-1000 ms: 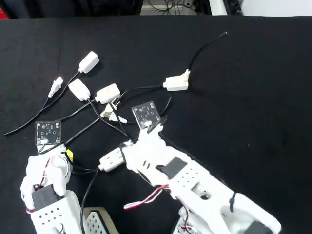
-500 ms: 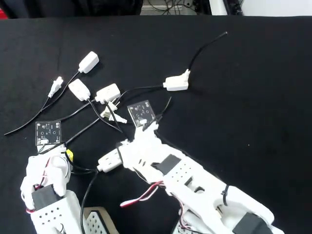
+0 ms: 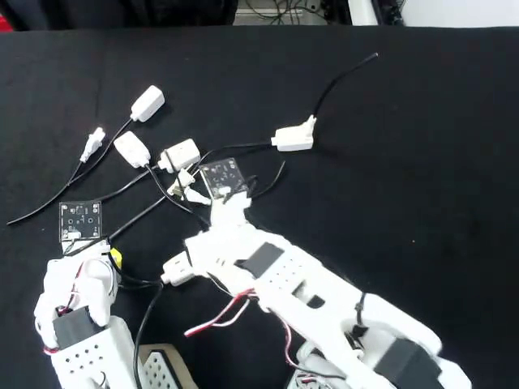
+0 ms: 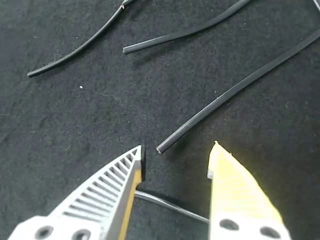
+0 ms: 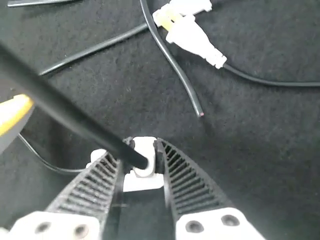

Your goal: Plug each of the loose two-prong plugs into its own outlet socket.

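My right gripper (image 5: pixel 142 145) is shut on a white plug (image 5: pixel 143 172) whose thick black cable (image 5: pixel 60 107) runs back past the camera. In the high view this plug (image 3: pixel 174 271) lies at the left side of the right arm's end. One square circuit board is fixed to that arm's tip, beside a loose two-prong plug (image 3: pixel 185 191) (image 5: pixel 192 35). A second board is fixed above my left gripper (image 3: pixel 101 254). That gripper (image 4: pixel 177 147) is open over the cloth, with a bare cable end (image 4: pixel 160 149) between its fingers.
Other white plugs lie at the back left (image 3: pixel 147 103) (image 3: pixel 92 144) (image 3: pixel 131 149) (image 3: pixel 179 155), and one sits farther right (image 3: pixel 293 138). Black cables cross the cloth between them. The right half of the black table (image 3: pixel 422 162) is open.
The right arm has swung left with the plug in its grip, and its tip has carried its square circuit board up and left toward the loose plugs. The left arm has stayed still.
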Robot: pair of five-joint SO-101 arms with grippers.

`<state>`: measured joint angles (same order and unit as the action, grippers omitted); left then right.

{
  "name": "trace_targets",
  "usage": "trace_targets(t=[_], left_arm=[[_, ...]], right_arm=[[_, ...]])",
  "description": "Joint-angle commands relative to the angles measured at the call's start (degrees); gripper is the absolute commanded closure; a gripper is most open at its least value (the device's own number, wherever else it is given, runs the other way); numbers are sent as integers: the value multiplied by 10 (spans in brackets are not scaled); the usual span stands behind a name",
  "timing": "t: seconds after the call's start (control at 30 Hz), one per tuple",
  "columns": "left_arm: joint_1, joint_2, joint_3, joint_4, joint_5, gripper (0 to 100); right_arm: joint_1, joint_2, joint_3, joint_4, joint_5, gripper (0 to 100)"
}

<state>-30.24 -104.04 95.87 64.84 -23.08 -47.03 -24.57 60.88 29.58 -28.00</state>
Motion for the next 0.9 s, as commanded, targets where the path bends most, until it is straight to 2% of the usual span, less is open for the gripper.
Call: trace_targets(t=[0.0,0.13,0.33,0.87], left_arm=[[-5,-3,2,-12,-3,784],[-5,-3,3,-12,-3,784],[-5,-3,3,-12,-3,784],[-5,-3,3,-12,-3,784]], right_arm=[[-7,44,-34,0,-6,986],[-9,60,-37,6,-15,986],[-7,22,-59,87,-31,986],[-10,-117,20,86,-34,986]])
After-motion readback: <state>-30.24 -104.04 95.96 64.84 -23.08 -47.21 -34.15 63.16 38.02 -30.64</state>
